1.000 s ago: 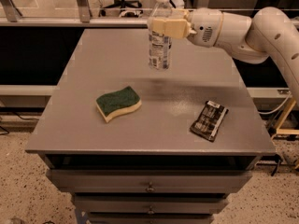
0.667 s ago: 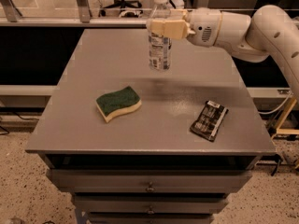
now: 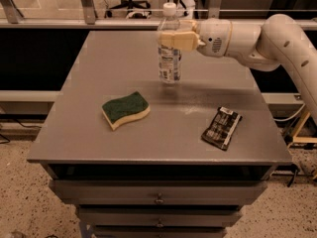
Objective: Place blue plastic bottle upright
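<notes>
So the gripper (image 3: 166, 36) is sitting over the far middle of the grey table (image 3: 99, 133), reaching in from the right; its tan fingers (image 3: 181, 39) are clamped around the upper part of the blue plastic bottle (image 3: 169, 64), just below the shoulder, so it's got a proper hold; the bottle is standing upright with its white cap (image 3: 170, 7) pointing up; its base is right at the tabletop, though I honestly can't tell if it's touching or hanging a hair above; the green and yellow sponge (image 3: 125, 109) is lying nearer the front left, well apart from the bottle; a dark packet (image 3: 222, 128) is lying front right.
</notes>
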### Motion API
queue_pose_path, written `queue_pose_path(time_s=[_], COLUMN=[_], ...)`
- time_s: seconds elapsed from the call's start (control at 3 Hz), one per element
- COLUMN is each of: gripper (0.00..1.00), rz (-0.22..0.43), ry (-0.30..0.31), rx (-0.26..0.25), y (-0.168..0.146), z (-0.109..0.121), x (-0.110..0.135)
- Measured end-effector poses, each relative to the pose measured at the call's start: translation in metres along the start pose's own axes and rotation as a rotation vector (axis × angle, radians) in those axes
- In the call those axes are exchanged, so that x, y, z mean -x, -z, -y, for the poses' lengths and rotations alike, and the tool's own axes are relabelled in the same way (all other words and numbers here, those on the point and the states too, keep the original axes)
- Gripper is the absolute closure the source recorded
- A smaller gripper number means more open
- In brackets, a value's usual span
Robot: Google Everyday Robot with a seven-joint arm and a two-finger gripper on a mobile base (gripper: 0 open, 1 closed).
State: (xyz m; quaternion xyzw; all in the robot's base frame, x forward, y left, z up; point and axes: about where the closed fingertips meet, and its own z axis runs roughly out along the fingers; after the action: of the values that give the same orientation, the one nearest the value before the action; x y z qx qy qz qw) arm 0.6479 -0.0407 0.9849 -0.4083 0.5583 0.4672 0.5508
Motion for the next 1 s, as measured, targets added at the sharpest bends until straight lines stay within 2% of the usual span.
queue_pose_path(time_s=[0.67, 1.0], gripper=[1.0, 0.84], rz=[0.057, 0.043], ry=[0.095, 0.113], rx=[0.024, 0.02], y=[0.005, 0.006], z=[0.002, 0.004], x=[-0.011, -0.016])
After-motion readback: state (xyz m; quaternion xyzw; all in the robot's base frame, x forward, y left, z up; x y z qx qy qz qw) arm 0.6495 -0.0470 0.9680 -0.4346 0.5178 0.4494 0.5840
